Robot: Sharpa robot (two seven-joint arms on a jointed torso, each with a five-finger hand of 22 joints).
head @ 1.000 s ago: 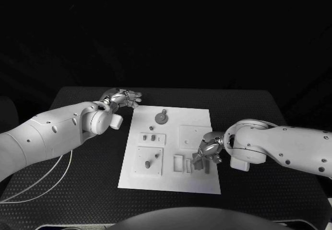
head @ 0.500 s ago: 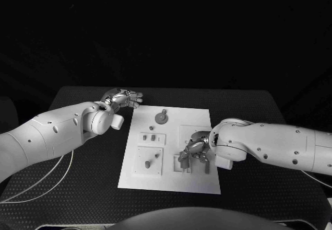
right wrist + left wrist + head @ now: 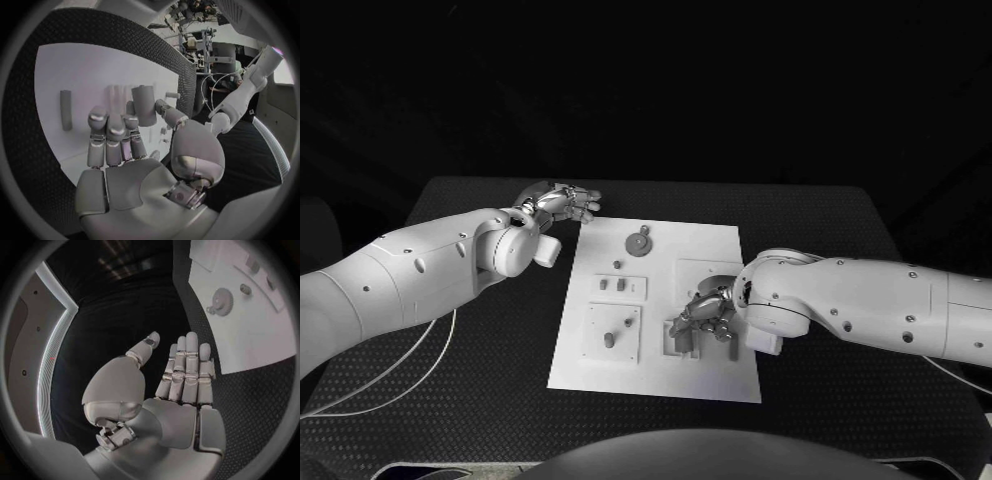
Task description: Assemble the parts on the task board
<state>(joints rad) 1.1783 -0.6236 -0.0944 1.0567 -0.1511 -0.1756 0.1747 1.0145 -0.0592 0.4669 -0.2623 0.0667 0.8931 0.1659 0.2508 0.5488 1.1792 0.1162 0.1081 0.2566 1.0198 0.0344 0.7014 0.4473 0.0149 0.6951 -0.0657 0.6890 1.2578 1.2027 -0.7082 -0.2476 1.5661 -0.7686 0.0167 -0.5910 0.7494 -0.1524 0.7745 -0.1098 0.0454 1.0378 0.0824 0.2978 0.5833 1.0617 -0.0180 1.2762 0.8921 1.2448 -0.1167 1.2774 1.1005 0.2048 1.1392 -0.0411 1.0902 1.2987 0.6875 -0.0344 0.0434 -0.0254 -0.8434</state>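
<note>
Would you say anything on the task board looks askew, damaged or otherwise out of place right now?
Nothing stands out. The task board lies flat on the table, its grey parts, such as the gear, sitting in place. The right hand is over the board's near right part; the left hand is open, off the board's far left corner.

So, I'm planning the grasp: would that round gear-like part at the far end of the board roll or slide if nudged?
The gear-like part lies flat on the task board, so it would probably slide rather than roll. It looks small and thin, likely light and rigid. Its low profile may make pinching its edge awkward.
</note>
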